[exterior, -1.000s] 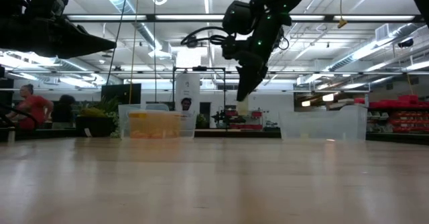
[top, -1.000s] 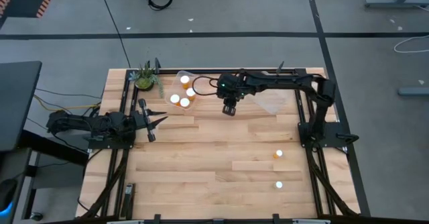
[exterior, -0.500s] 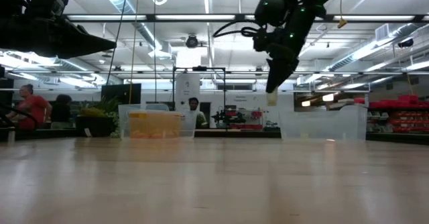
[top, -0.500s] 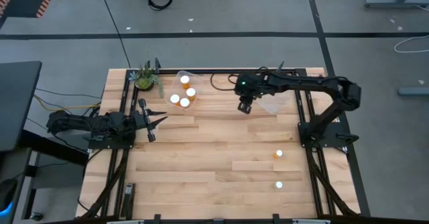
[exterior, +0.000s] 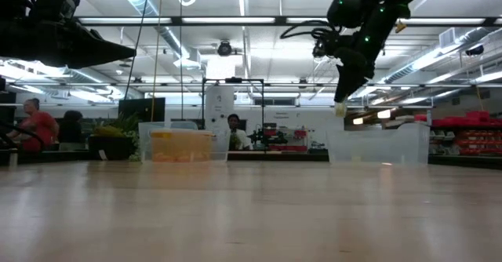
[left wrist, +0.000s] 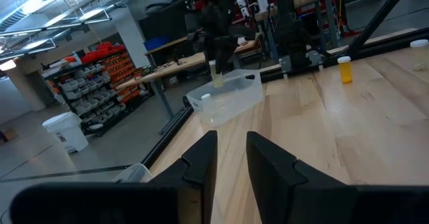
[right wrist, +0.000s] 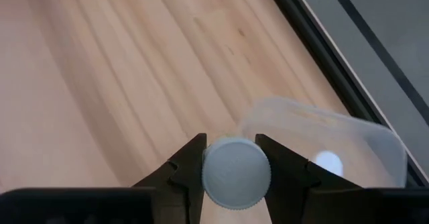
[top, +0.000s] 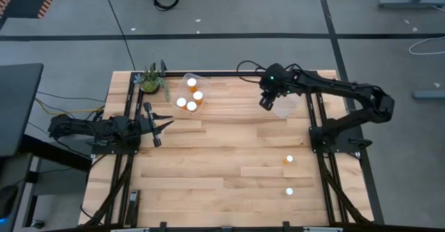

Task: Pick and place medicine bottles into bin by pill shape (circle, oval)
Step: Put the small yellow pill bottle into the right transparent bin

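My right gripper (top: 266,103) hangs in the air at the left rim of the clear bin (top: 286,105) near the table's far right, shut on a medicine bottle whose white cap (right wrist: 236,172) shows between the fingers. Inside that bin lies one white-capped bottle (right wrist: 328,162). The other clear bin (top: 191,93), far left of centre, holds four bottles. Two more bottles (top: 288,160) (top: 289,190) stand on the table near the right edge. My left gripper (left wrist: 231,163) waits at the left edge, pointing level, its fingers a little apart with nothing between them. My right gripper pinches the bottle between its two fingers, one on each side of the round white cap (right wrist: 236,172), which faces back toward the wrist. The fingers slant down from above. The bottle's lower end (exterior: 340,108) pokes out below the fingertips, lifted clear of table and bin.
A small potted plant (top: 150,80) stands at the far left corner beside the left bin. Black frame rails (top: 314,121) run along the table's sides. A wide stretch of bare wood (top: 222,162) lies between the bins and the near edge. People show in the room behind.
My right gripper has carried the bottle from beside the left bin toward the table's right edge, rising a little, and now hangs at the right bin's rim. It has stayed shut on the bottle.
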Tool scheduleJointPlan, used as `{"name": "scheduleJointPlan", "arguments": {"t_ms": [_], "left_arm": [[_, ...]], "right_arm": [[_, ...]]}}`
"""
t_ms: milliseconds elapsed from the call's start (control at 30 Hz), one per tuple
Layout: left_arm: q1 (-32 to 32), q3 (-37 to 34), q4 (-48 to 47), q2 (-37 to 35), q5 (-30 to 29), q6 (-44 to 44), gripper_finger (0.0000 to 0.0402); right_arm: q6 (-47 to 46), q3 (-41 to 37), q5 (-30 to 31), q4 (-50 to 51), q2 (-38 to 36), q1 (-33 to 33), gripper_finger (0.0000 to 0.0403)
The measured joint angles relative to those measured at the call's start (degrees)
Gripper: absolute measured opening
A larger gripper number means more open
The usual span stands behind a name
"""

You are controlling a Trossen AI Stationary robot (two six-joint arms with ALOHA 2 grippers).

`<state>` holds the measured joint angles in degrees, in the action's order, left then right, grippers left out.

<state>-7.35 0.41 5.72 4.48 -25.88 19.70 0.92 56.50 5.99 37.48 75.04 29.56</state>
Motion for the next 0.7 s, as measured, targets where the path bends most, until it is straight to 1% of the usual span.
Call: {"name": "scheduleJointPlan", "arguments": {"t_ms": [233,400,700], "left_arm": [[0.0,0.0,0.0,0.0,0.0,0.0,0.0087],[0.0,0.0,0.0,0.0,0.0,0.0,0.0083],[0.0,0.0,0.0,0.0,0.0,0.0,0.0091]], "right_arm": [[1.0,-2.6,0.0,-0.9,0.0,3.5,0.013],[1.1,-2.6,0.0,-0.9,0.0,4.3,0.013],[1.2,-2.6,-0.5,-0.8,0.0,6.3,0.013]]}}
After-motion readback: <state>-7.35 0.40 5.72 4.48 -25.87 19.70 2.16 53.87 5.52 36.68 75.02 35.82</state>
